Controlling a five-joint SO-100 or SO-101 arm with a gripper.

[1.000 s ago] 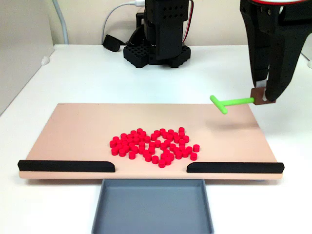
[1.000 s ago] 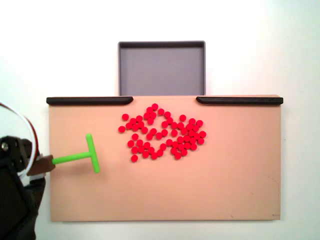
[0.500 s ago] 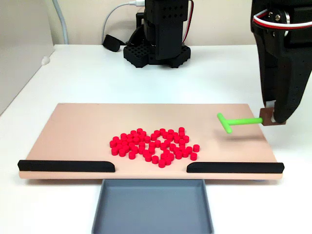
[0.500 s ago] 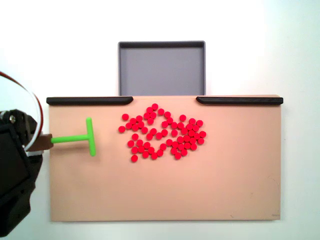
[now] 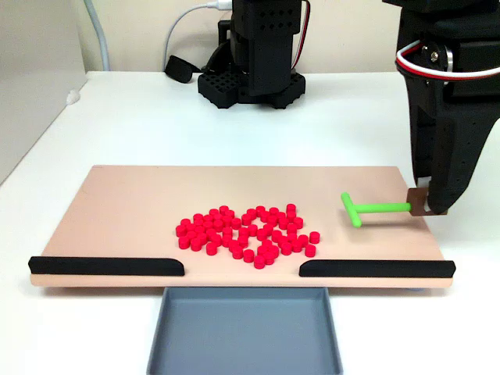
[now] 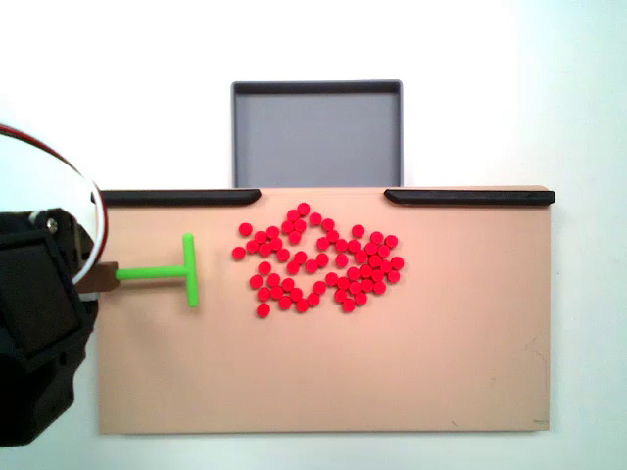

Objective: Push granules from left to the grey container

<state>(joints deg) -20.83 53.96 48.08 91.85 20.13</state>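
At nine o'clock of the granules [image 6: 318, 259], the end effector [image 5: 424, 205] gripping the stick [image 6: 168, 273] has edged closer, lining up a push toward the tray [image 6: 316, 132]

No text, label or number seems readable on anything.

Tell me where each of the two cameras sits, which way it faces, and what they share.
A fixed view: low at the tray side, facing the arm's base; the gripper comes down on the right, holding the green stick.
A fixed view: straight above, looking down on the board; the gripper enters at the left edge.
Both show the red pellets, the grey tray, the black bars; left and right are swapped between them.
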